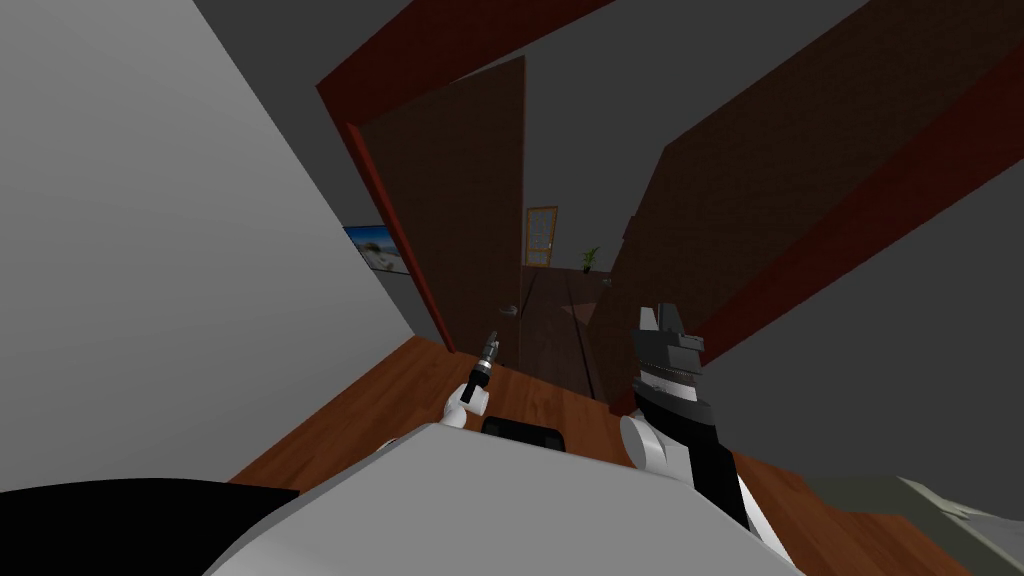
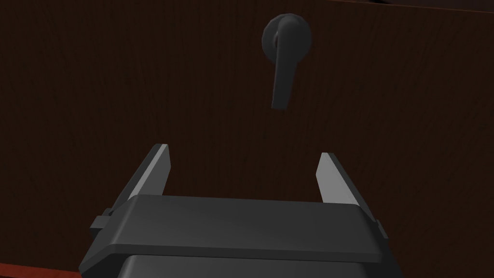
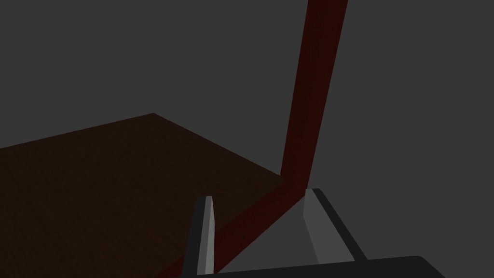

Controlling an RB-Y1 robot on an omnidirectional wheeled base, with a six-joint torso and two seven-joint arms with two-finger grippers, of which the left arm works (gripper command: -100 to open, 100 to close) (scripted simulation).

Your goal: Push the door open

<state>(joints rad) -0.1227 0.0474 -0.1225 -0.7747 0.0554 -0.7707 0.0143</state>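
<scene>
Door (image 1: pixel 460 200) hangs ajar in its red-brown frame (image 1: pixel 440 45) in the head view, your left gripper (image 1: pixel 490 342) just short of it. Left wrist view adds the lever handle (image 2: pixel 284 58) beyond spread fingers (image 2: pixel 159 166): I judge this the approach step, so press the panel beside that handle next. Right wrist view: right gripper (image 3: pixel 259 194) parted, by the frame's corner

The wooden floor (image 1: pixel 350 420) (reddish-brown up close, darker planks past the doorway) runs down a hallway to a small potted plant (image 1: pixel 589 259) standing at its far end.
</scene>
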